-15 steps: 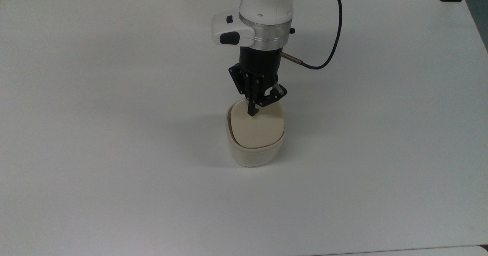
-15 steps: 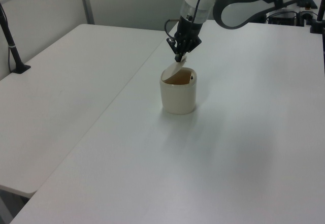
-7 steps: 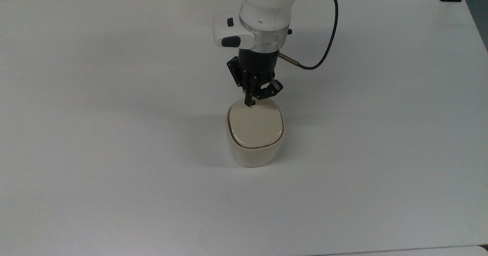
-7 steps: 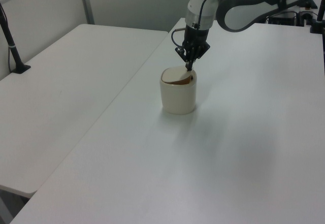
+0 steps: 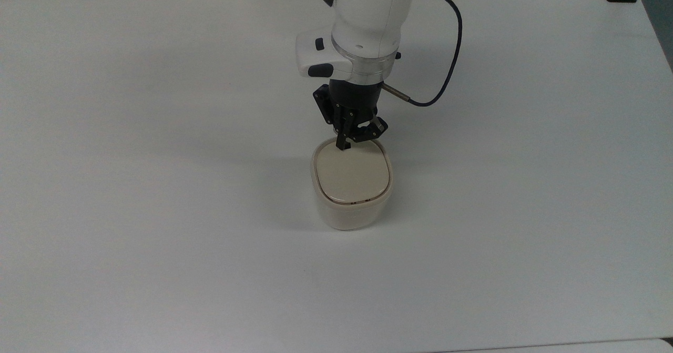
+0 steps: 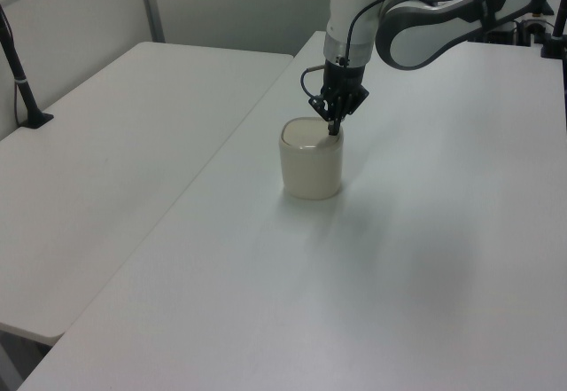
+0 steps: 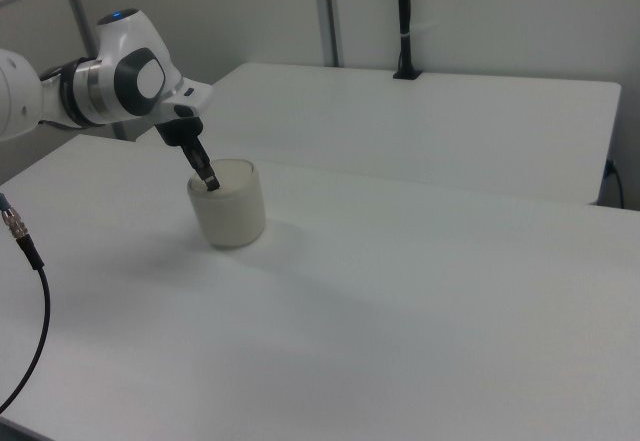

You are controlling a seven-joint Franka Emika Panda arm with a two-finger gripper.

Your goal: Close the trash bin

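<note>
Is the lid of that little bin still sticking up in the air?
No, in the top view the lid lies flat inside the rim of the bin, with the gripper at its far edge.

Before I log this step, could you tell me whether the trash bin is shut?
Shut: the lid lies flat inside the trash bin rim, with the gripper at its far edge.
</note>
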